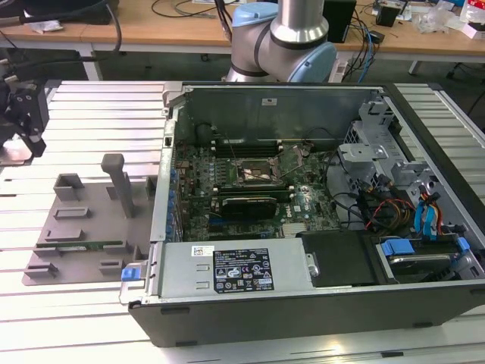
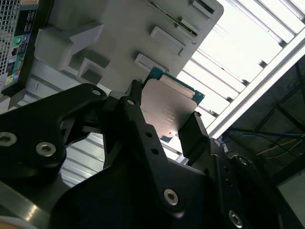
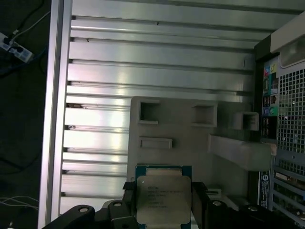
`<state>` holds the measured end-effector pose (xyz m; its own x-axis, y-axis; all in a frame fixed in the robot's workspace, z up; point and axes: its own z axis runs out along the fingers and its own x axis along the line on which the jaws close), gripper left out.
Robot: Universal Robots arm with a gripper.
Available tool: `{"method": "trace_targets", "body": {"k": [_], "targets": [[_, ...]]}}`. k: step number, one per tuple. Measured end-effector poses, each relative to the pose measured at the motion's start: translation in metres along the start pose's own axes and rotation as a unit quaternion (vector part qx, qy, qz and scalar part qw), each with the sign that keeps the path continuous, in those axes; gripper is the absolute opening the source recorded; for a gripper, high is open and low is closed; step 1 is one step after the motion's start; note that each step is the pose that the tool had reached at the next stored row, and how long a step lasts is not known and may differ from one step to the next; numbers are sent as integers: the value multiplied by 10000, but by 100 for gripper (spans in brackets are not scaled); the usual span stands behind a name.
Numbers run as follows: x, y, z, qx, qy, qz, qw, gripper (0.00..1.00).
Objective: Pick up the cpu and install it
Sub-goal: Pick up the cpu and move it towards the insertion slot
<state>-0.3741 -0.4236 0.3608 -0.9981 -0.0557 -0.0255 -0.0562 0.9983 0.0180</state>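
Observation:
The cpu [image 3: 163, 192], a flat square chip with a silvery top plate and a green rim, sits between my two black fingers, held by its opposite edges. My gripper [image 3: 163, 196] is shut on it. In the second wrist view the cpu [image 2: 167, 102] shows edge-on and tilted in the gripper [image 2: 164, 114], lifted off the grey fixture plate [image 2: 124, 28]. In the exterior view the gripper [image 1: 25, 114] hangs over the slatted table at the far left, well away from the open computer case [image 1: 303, 303]. The black socket frame [image 1: 260, 173] lies on the motherboard inside it.
The grey fixture plate [image 1: 91, 220] with raised holders and a tall post [image 1: 115, 182] lies at the exterior view's left of the case. A green memory stick [image 1: 83, 245] rests on it. Cables and drive cages [image 1: 394, 189] crowd the case's right side. The arm's base [image 1: 284, 38] stands behind.

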Motion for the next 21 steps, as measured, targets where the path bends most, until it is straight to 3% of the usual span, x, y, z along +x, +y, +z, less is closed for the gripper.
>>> {"method": "trace_targets", "body": {"k": [8, 12, 15, 17, 21], "targets": [[-5, 10, -146, 0, 0, -1, 10000, 55], [-10, 99, -176, 0, 0, 0, 10000, 55], [-16, 156, -272, 0, 0, 0, 10000, 55], [-20, 179, -371, 0, 0, 0, 10000, 55], [-24, 209, -456, 0, 0, -1, 10000, 55]]}}
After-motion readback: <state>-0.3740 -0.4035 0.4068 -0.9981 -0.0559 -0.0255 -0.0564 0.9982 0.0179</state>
